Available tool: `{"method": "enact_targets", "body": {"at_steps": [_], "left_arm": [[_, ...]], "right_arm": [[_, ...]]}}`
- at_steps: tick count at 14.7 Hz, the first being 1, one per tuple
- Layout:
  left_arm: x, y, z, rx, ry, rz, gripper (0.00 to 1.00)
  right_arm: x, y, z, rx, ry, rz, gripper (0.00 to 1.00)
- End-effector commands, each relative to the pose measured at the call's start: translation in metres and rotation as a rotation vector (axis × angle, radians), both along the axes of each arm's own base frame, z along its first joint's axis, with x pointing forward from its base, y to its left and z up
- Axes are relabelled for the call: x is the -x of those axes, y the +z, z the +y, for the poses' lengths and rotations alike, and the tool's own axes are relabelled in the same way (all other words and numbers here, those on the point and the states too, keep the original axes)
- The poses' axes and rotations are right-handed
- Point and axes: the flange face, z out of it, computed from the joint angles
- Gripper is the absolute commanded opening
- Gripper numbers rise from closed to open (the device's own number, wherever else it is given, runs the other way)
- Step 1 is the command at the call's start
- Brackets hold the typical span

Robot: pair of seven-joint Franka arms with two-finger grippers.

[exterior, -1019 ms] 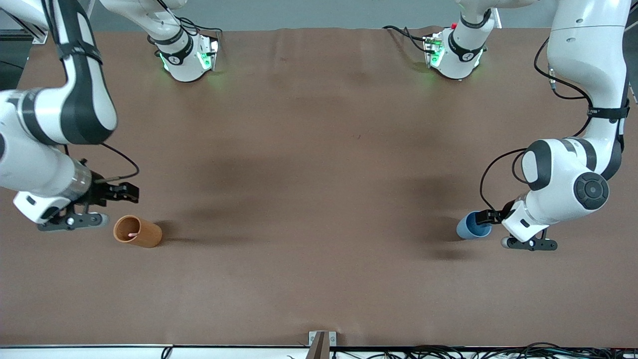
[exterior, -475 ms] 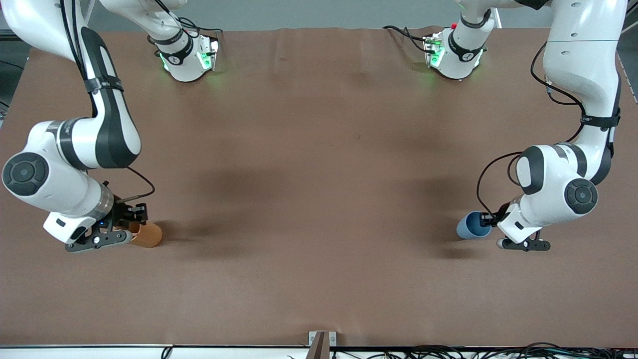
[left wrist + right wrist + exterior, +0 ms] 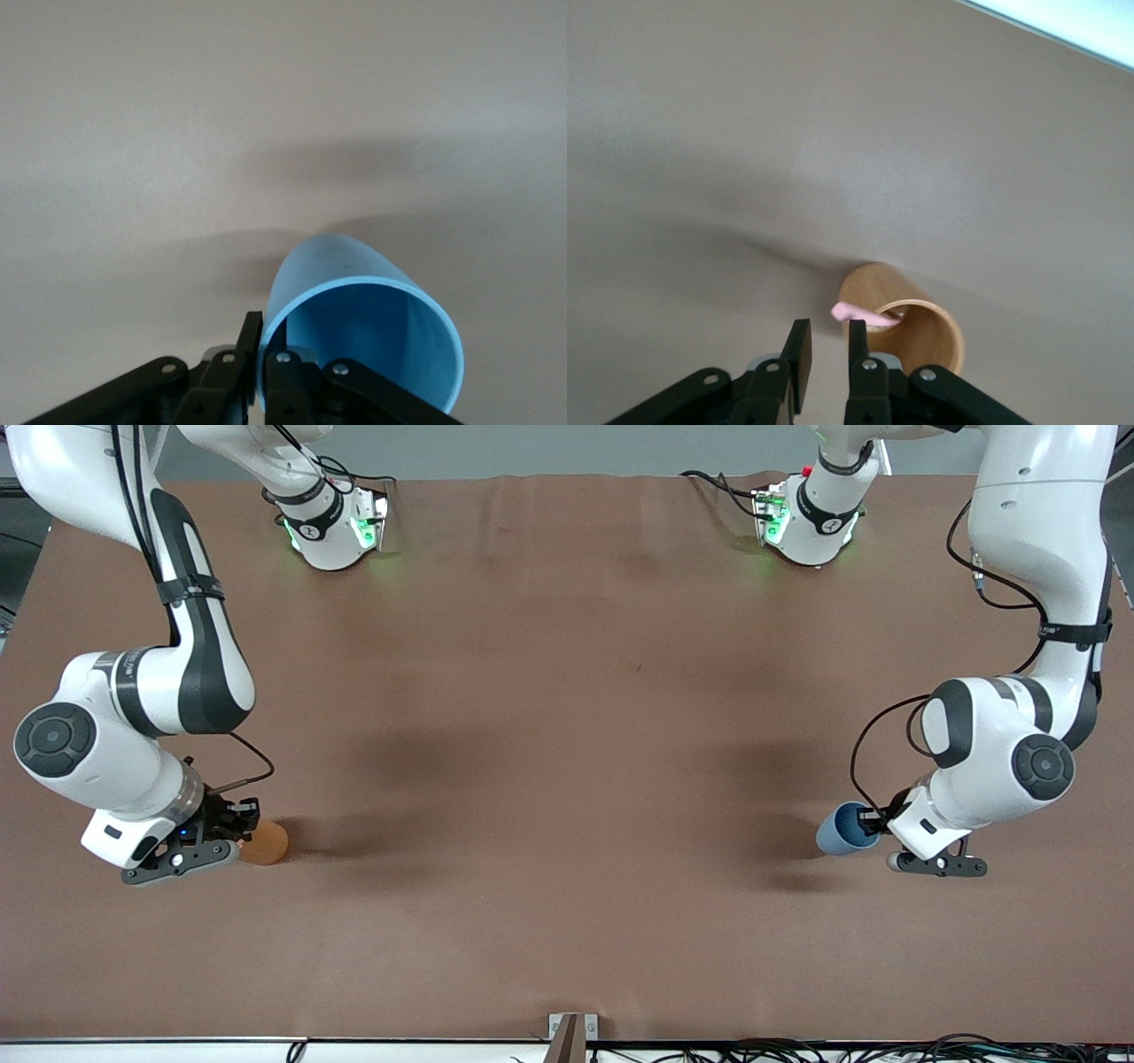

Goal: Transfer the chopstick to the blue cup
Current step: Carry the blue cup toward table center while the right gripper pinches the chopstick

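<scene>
Both closed since: left gripper (image 3: 259,372) pinches blue cup (image 3: 372,332) wall; right gripper (image 3: 826,354) narrow at chopstick (image 3: 859,313).

Brown table (image 3: 567,779) with two cups standing well apart.
An orange-brown cup (image 3: 266,841) stands toward the right arm's end, a blue cup (image 3: 840,831) toward the left arm's end.

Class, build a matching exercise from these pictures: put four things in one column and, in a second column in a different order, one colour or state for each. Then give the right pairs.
Things
1. blue cup
2. orange-brown cup
3. chopstick
4. table

Colour or state
A. pink, its tip sticking out of a cup
B. its rim pinched by the left gripper
C. brown surface under both cups
D. holds the chopstick, right gripper at its rim

Pairs: 1-B, 2-D, 3-A, 4-C
</scene>
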Motion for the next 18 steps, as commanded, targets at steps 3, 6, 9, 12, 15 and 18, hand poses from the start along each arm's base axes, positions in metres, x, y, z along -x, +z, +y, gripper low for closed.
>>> {"method": "enact_targets", "body": {"at_steps": [3,6,9,12,15,18], "left_arm": [[0.023,0.046,-0.112,0.028,0.126,0.076,0.0],[0.051,0.053,-0.205,0.042,0.241,0.092,0.0],[0.073,0.051,-0.273,0.07,0.281,0.12,0.0],[0.094,0.021,-0.326,0.031,0.302,0.132,0.0],[0.108,-0.009,-0.365,0.032,0.322,0.126,0.0],[0.115,-0.023,-0.387,0.044,0.346,0.118,0.0]], "right_arm": [[-0.001,0.002,-0.007,0.024,0.014,-0.015,0.25],[-0.003,0.002,-0.004,0.02,0.019,-0.033,0.25],[-0.006,-0.001,-0.003,0.02,0.024,-0.051,0.24],[-0.007,-0.006,-0.004,0.02,0.023,-0.045,0.24],[-0.006,-0.008,-0.005,0.023,0.023,-0.04,0.23],[-0.007,-0.006,-0.006,0.023,0.02,-0.044,0.09]]}}
